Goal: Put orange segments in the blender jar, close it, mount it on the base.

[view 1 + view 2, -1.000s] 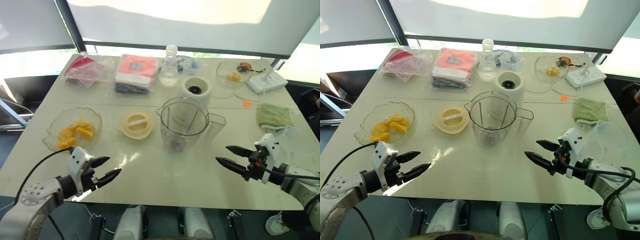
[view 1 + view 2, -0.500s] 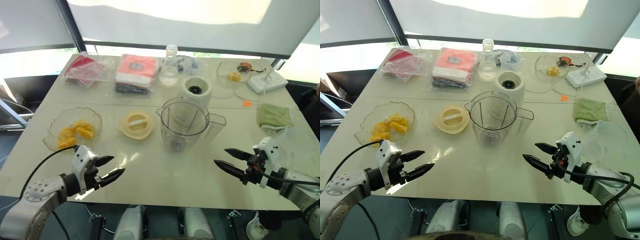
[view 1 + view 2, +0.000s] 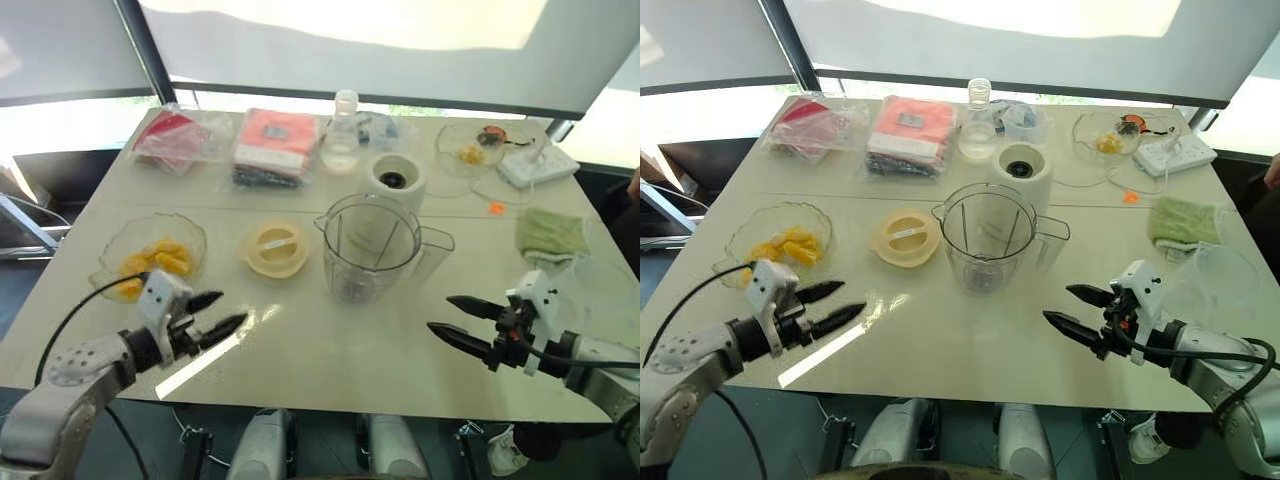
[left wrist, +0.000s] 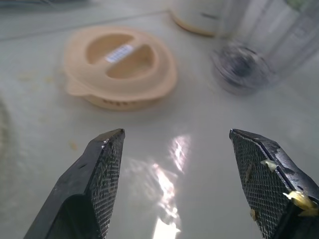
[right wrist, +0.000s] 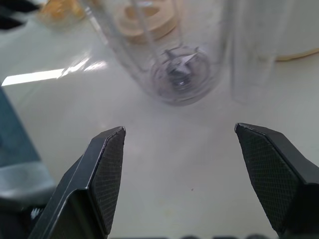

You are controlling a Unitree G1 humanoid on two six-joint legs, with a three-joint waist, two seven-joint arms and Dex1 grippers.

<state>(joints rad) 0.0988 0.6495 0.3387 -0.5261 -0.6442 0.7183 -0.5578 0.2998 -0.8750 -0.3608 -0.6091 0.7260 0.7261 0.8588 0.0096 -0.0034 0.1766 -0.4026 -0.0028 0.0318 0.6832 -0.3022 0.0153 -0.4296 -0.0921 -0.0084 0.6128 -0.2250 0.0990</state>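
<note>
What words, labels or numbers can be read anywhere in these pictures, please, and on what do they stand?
None can be read.
White sticker on the pale yellow lid: print too blurred to read.
Label on the red packet: too small to read.
The blender jar and the base show no legible markings.

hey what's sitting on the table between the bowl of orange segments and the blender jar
The pale yellow round lid lies flat on the table between the glass bowl of orange segments and the blender jar, seen in both eye views.

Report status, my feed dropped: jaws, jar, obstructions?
Both jaws open, empty. Blender jar empty, upright, off the base. Orange segments in their dish. Nothing blocking.
</note>
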